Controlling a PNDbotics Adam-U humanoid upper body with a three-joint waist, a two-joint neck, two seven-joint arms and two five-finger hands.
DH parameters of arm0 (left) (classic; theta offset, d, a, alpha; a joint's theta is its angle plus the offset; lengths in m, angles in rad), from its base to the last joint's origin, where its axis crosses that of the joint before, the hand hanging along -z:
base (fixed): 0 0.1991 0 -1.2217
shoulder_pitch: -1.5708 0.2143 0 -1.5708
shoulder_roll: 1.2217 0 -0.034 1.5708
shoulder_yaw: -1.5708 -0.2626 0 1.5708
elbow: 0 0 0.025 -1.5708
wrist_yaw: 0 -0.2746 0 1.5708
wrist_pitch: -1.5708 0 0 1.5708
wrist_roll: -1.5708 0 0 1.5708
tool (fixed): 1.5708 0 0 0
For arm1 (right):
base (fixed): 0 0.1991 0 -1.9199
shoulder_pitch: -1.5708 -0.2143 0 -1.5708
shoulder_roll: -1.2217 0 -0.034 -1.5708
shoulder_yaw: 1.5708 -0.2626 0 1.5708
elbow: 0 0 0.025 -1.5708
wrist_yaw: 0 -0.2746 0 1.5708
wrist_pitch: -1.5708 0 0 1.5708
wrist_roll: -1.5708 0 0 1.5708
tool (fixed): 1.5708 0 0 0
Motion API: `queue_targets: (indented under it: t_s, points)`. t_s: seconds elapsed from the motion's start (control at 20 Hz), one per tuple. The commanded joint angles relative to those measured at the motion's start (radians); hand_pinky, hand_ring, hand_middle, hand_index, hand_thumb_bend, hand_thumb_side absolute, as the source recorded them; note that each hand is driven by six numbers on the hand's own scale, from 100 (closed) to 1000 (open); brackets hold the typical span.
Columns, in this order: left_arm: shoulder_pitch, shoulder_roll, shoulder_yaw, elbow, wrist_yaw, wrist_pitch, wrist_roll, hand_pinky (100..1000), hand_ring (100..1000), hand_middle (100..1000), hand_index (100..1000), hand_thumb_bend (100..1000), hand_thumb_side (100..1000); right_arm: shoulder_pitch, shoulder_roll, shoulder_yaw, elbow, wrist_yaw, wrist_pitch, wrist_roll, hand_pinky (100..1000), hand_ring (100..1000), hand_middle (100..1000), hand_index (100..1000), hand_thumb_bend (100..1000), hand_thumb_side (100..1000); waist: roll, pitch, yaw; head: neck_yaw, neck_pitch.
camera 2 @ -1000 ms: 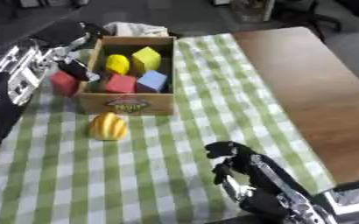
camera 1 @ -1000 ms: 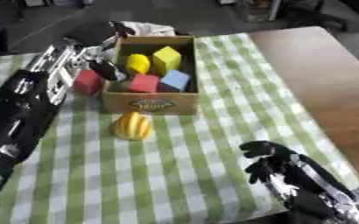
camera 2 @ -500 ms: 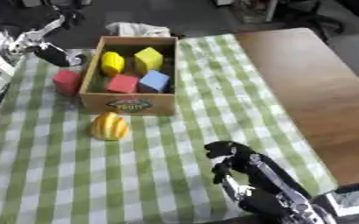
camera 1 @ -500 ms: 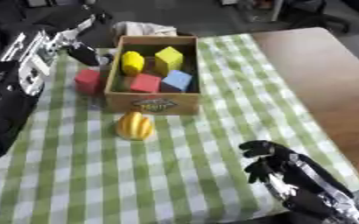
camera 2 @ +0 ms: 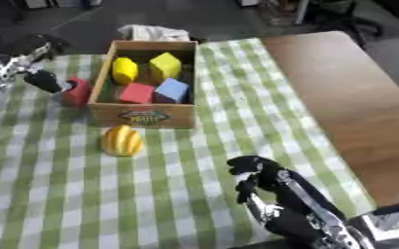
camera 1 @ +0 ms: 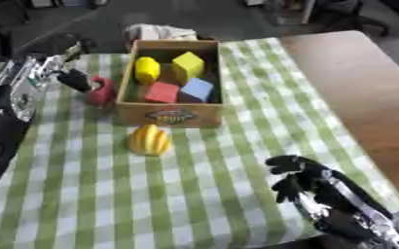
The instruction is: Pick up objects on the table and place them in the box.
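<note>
A wooden box (camera 1: 174, 115) stands at the back middle of the checked cloth. It holds a yellow rounded piece (camera 1: 147, 69), a yellow cube (camera 1: 188, 64), a red cube (camera 1: 161, 91) and a blue cube (camera 1: 198, 89). A red block (camera 1: 103, 91) lies just outside the box's left wall. My left hand (camera 1: 34, 74) reaches in from the left, open, with a dark fingertip (camera 1: 73, 80) against the block's left side. A yellow ribbed bread roll lies in front of the box. My right hand (camera 1: 298, 177) hovers open near the lower right corner.
A crumpled white cloth (camera 1: 158, 32) lies behind the box. The bare brown tabletop (camera 1: 356, 92) runs along the right of the green checked cloth (camera 1: 194, 194). The table's far edge drops to a dark floor.
My left hand lifted up and back from the red block, then came down to the block's left side. The red block, bread roll and right hand stayed put.
</note>
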Motion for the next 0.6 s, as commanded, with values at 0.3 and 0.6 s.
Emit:
queue_targets:
  t_s: [0.3, 0.6]
  points:
    - [0.000, -0.007, 0.020, 0.045, -0.003, 0.018, 0.019, 735, 726, 759, 930, 356, 335, -0.006, -0.005, -0.004, -0.013, 0.002, -0.001, -0.003, 689, 499, 824, 752, 100, 472, -0.004, -0.007, -0.005, 0.001, 0.004]
    - [0.004, -0.015, 0.020, 0.058, 0.037, 0.006, -0.034, 736, 729, 763, 931, 320, 423, -0.006, -0.004, -0.004, -0.012, 0.003, 0.000, -0.005, 688, 498, 824, 752, 100, 473, -0.003, -0.004, -0.008, 0.001, 0.004]
